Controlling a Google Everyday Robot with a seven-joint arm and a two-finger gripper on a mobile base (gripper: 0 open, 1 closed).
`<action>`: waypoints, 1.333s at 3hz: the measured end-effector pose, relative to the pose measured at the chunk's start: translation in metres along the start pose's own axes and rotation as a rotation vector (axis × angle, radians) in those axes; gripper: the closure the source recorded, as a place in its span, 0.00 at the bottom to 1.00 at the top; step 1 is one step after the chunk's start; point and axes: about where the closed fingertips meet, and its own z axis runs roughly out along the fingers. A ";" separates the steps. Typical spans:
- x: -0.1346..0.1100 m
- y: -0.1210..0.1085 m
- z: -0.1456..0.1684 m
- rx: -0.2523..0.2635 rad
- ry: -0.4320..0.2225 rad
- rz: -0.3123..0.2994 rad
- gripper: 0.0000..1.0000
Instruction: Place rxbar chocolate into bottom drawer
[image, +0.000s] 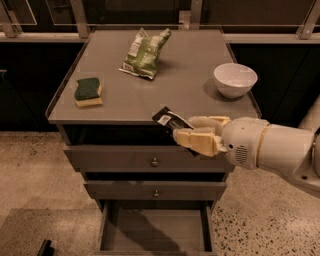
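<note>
My gripper is shut on the rxbar chocolate, a small flat black wrapper with a white label patch at its far end. It holds the bar in the air in front of the cabinet's front edge, just above the height of the cabinet top. The bar sticks out to the upper left of the tan fingers. The bottom drawer stands pulled open at the bottom of the view, below and a little left of the gripper; its plain flat floor shows nothing on it.
On the cabinet top lie a green chip bag, a green-and-yellow sponge at the left and a white bowl at the right. The middle drawer is closed. A speckled floor surrounds the cabinet.
</note>
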 end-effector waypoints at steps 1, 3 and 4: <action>0.047 -0.017 -0.005 0.061 0.001 0.120 1.00; 0.192 -0.060 0.008 0.115 -0.011 0.448 1.00; 0.198 -0.061 0.011 0.108 -0.017 0.467 1.00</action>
